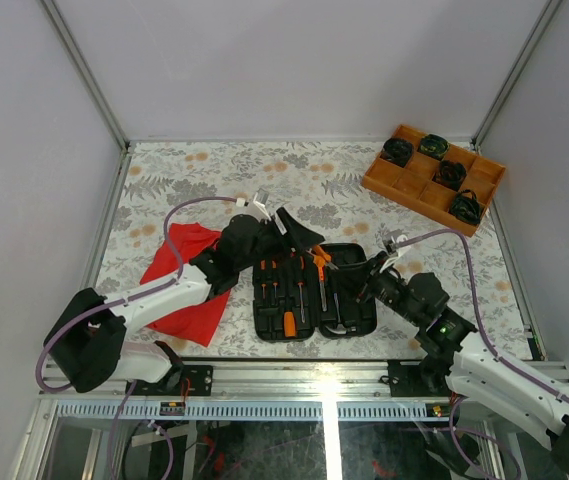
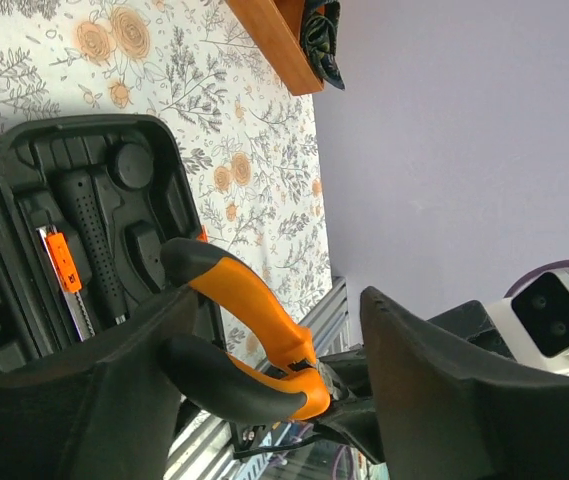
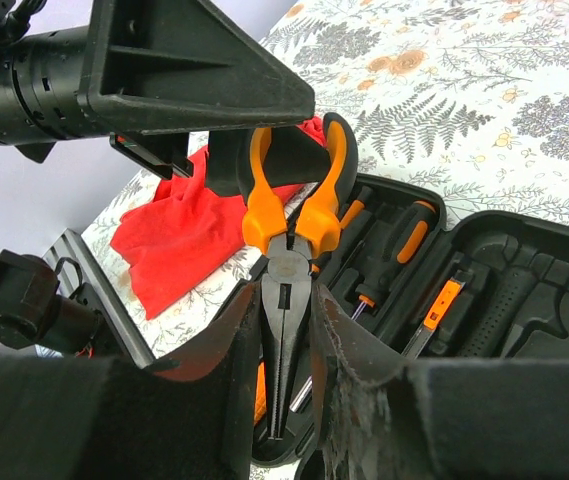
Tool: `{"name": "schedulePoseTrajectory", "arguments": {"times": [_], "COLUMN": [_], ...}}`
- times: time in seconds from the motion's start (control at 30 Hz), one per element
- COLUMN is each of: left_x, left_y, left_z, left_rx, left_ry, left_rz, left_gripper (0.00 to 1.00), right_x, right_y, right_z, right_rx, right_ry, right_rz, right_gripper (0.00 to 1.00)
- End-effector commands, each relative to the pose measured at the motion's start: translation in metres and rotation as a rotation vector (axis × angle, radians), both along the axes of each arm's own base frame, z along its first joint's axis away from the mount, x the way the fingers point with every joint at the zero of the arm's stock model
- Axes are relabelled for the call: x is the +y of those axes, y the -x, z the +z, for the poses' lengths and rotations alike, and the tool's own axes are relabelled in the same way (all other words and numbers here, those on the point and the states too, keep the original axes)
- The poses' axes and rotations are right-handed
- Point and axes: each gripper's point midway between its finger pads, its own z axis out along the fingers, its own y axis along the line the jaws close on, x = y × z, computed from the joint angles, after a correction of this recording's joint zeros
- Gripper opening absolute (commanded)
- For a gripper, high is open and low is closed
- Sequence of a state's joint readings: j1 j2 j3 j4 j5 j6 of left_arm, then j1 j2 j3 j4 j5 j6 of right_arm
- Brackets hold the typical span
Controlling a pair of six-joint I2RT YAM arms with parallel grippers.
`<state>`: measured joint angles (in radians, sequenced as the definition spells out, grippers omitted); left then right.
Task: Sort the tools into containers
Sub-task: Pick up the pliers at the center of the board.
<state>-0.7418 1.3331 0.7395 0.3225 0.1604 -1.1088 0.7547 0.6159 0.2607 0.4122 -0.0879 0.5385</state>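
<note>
Pliers (image 3: 286,262) hang between both my grippers, above the open case (image 1: 364,258). My right gripper (image 3: 286,335), the nearer one, is clamped on the steel nose with its jaws narrow, and the handles point away and leftward. My left gripper (image 2: 279,345) stands wide around those handles. One finger (image 2: 114,390) seems to rest against the lower grip and the other is well clear, so it grips nothing yet.

To hand over well, I judge I should centre the left fingers across both handles before squeezing. The right clamp should stay firm until the left bites, then let go gently. The rubbery orange-and-black grips are curved and may roll, and the nose is smooth, tapering metal that could slip.

Below, the case is hard black plastic with moulded slots. Screwdrivers (image 1: 276,288) lie in its left half, their shafts thin and bright. A black ribbed handle (image 2: 99,240), probably the hammer's, lies in the right half. Left of the case sits a limp red cloth (image 1: 179,285). Far right, an orange tray (image 1: 376,183) holds dark round items.
</note>
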Motion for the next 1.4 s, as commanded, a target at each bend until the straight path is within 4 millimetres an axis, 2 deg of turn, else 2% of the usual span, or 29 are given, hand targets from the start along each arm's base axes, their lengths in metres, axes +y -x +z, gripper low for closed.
{"name": "schedulePoseTrajectory", "arguments": {"times": [0.0, 0.3, 0.47, 0.73, 0.8, 0.93, 1.13, 1.37], "left_x": [-0.009, -0.008, -0.008, -0.004, -0.004, -0.007, -0.011, -0.014], "left_y": [-0.005, 0.000, 0.004, 0.012, 0.013, 0.016, 0.017, 0.017], "left_z": [0.025, 0.026, 0.029, 0.032, 0.031, 0.029, 0.024, 0.021], "left_rx": [-0.060, -0.074, -0.107, -0.189, -0.195, -0.193, -0.178, -0.169], "left_ry": [0.059, 0.060, 0.051, 0.015, 0.009, 0.004, -0.002, -0.003], "left_rz": [0.000, -0.022, -0.045, -0.091, -0.100, -0.128, -0.149, -0.162], "left_gripper": [0.59, 0.29, 0.18, 0.11, 0.10, 0.09, 0.09, 0.08], "right_x": [0.011, 0.015, 0.016, 0.008, 0.005, 0.006, 0.020, 0.025], "right_y": [0.009, 0.008, 0.008, 0.011, 0.007, 0.001, -0.005, -0.024], "right_z": [0.031, 0.026, 0.026, 0.027, 0.026, 0.028, 0.030, 0.023], "right_rx": [-0.092, -0.052, -0.026, -0.007, -0.001, -0.033, -0.075, -0.034], "right_ry": [-0.082, -0.062, -0.029, 0.045, 0.073, 0.124, 0.221, 0.290], "right_rz": [0.077, 0.088, 0.096, 0.082, 0.059, 0.056, 0.128, 0.088], "right_gripper": [0.00, 0.01, 0.32, 0.69, 0.74, 0.79, 0.84, 0.80]}}
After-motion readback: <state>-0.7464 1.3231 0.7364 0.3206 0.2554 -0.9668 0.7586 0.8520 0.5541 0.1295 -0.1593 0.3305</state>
